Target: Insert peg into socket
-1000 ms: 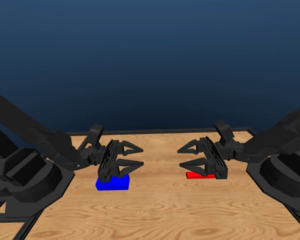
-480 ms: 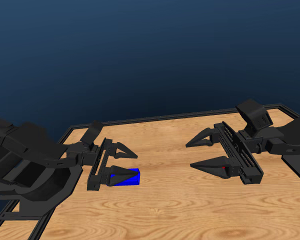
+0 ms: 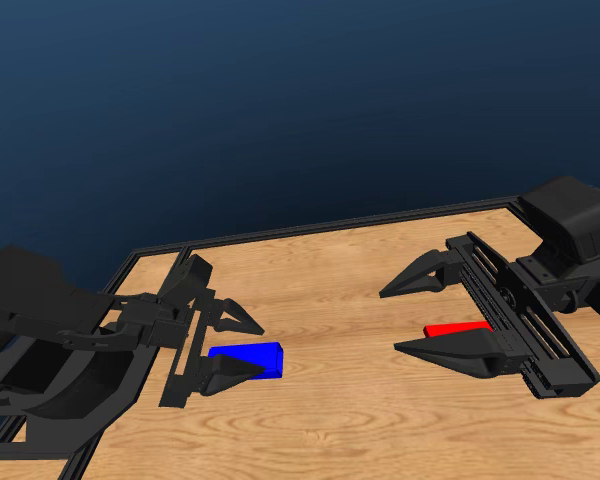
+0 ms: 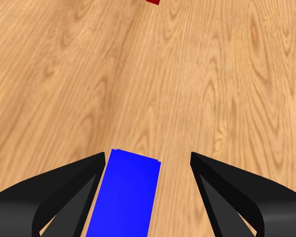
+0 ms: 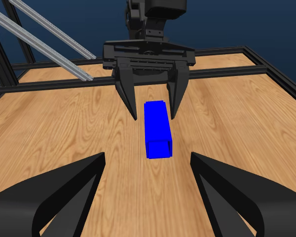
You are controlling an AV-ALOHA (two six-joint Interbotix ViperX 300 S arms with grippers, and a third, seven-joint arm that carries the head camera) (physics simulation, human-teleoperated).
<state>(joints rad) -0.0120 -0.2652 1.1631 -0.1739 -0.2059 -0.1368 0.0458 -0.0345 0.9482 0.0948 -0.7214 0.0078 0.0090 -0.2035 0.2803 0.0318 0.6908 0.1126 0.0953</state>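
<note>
Pincer on the right (image 3: 427, 318): widest thing in the head view, jaws spread apart, gripping nothing. Pincer on the left (image 3: 242, 346): likewise spread, empty, jaws set to either side of the blue block. Both hanging low over the wooden counter (image 3: 340, 420), facing each other across its middle.

Socket (image 3: 248, 359): lying flat on the counter between the left jaws, closer to one jaw than the other in the left wrist view, no contact discernible. Square opening turned toward the right arm, plain in the right wrist view (image 5: 157, 127). Peg (image 3: 456, 328): also flat on the counter, just behind the right pincer's nearer jaw in the head view, seemingly under the span of the jaws though not clearly between them; absent from the right wrist view, a mere red corner at the edge of the left wrist view (image 4: 153, 2).

Progress, by judgement: early. Nothing lifted, nothing grasped. Left to do: closing on each piece, raising both, lining up the bar with the opening, pushing it in.
</note>
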